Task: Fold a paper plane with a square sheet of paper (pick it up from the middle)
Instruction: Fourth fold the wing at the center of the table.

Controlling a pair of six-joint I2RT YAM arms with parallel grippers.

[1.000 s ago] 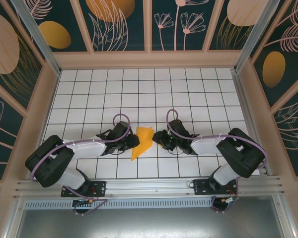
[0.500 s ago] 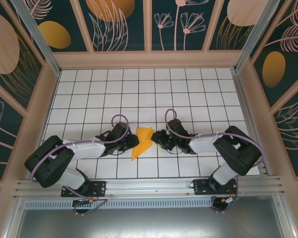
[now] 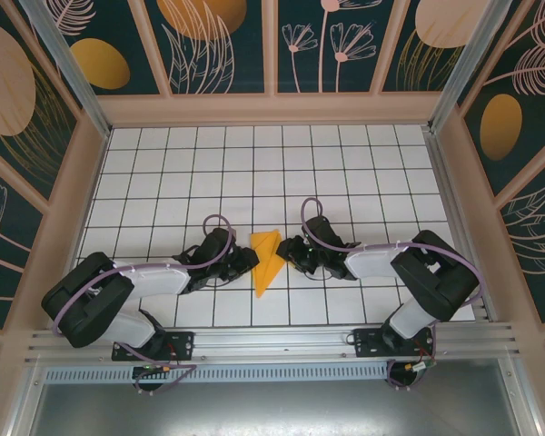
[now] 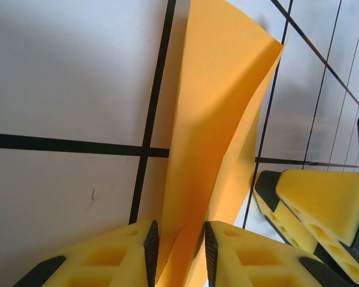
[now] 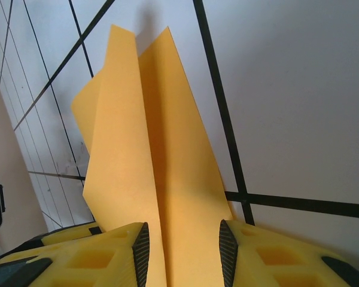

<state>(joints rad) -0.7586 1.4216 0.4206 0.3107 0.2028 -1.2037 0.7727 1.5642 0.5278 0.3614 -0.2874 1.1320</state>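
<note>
Two grippers meet on one thing: the narrow, pointed orange-yellow paper plane (image 3: pixel 267 260), creased lengthwise, which lies on the white grid-tiled table (image 3: pixel 163 163) just beyond the middle of the silver aluminium rail (image 3: pixel 272 338) at the near edge. Its long axis runs almost square to that rail, tip toward it and wide tail away from it. The left gripper (image 3: pixel 246 262) sits against the paper on the side of the rail's left end. The right gripper (image 3: pixel 288 252) sits on the opposite side, slightly farther from the rail, so the left gripper is nearer. In the wrist views each pair of yellow foam pads (image 4: pixel 131 254) stands narrowly apart, with the paper's raised layers between or below them. The next crease, I judge, depends on both grippers working across that axis, not along it.
</note>
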